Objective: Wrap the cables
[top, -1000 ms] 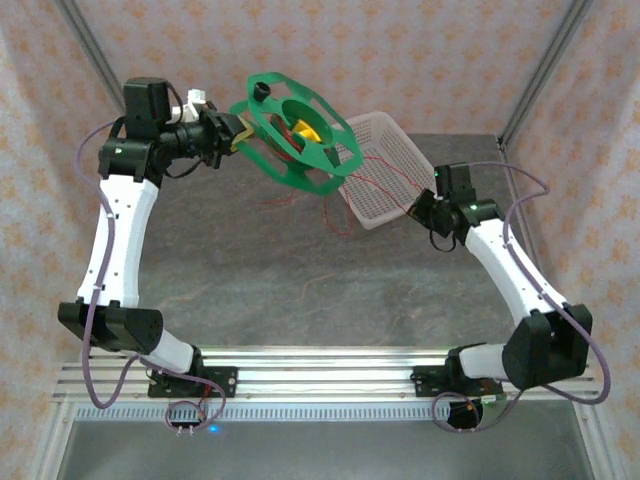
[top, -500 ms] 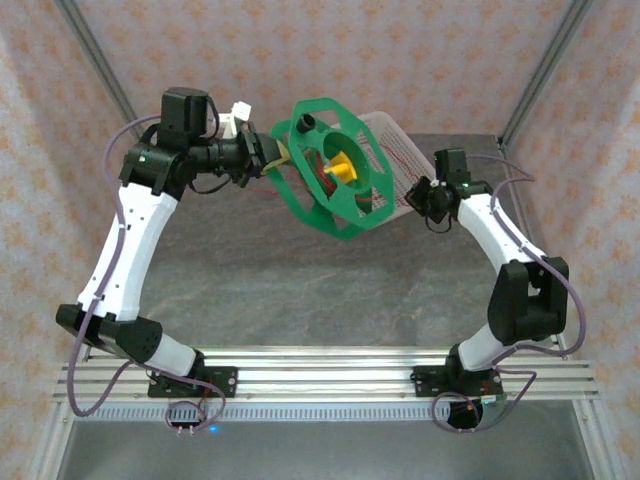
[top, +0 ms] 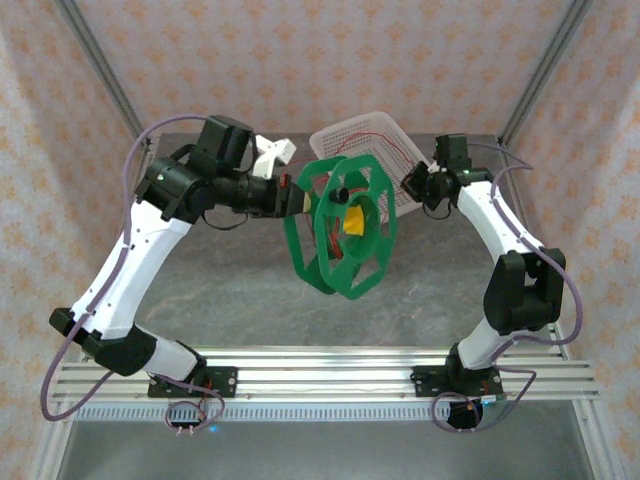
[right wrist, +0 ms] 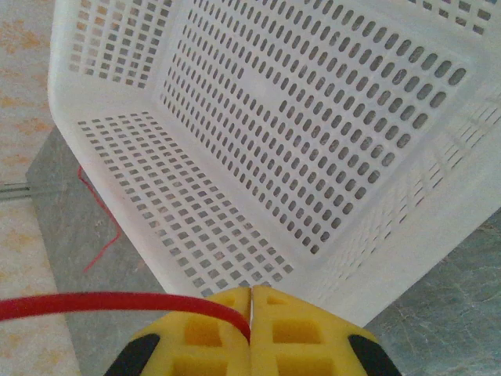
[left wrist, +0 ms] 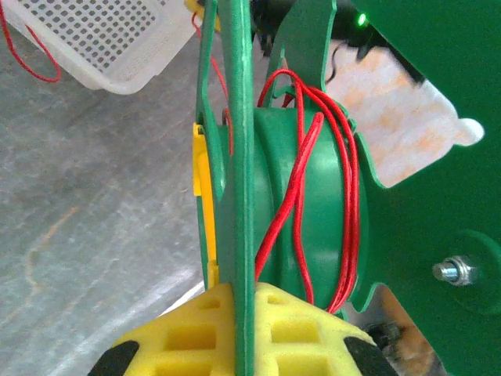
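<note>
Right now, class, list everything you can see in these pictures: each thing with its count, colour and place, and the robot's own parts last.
reel: one, green, held up above the table by one flange.
cable: one thin strand as far as I can tell, red, a few turns round the reel's hub, one stretch running to the right gripper.
basket: one, white, perforated, standing open side up at the table's far side.
table: one, grey, under everything.
rail: one, silver, near edge, carrying the arm bases.
left arm, right arm: two, white and black.
left gripper: one, yellow pads, shut on the reel's flange.
right gripper: one, yellow pads, shut on the cable.
</note>
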{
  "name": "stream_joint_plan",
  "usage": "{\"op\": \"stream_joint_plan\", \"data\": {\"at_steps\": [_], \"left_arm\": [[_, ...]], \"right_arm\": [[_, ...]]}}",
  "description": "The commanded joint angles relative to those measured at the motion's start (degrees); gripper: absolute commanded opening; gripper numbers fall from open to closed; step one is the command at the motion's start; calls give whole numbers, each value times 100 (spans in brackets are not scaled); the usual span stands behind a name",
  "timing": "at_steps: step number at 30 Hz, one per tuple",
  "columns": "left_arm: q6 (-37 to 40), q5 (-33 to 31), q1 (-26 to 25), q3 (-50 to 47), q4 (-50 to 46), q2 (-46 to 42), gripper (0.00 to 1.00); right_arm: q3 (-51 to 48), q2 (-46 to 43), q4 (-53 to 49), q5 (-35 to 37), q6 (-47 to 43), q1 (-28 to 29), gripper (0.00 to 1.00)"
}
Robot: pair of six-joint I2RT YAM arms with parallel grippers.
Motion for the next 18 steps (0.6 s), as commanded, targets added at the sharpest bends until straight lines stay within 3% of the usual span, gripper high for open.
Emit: {"op": "stream_joint_plan", "data": {"at_steps": [1,7,11,18], "left_arm": [[706,-116,-392,85,-699,-289,0],[851,-700,-623,-287,-560,-132,0],[1041,-1545,-946,-256,-771,186,0],[1265,-2355,-969,-329,-947,586,0]], "right_arm": [[370,93,140,253,173,-182,0],[766,104,496,-276,727,-182,0],[955,82,1002,-866,1244,-150,0],[865,-430,1838,-1386,1699,267,0]]}}
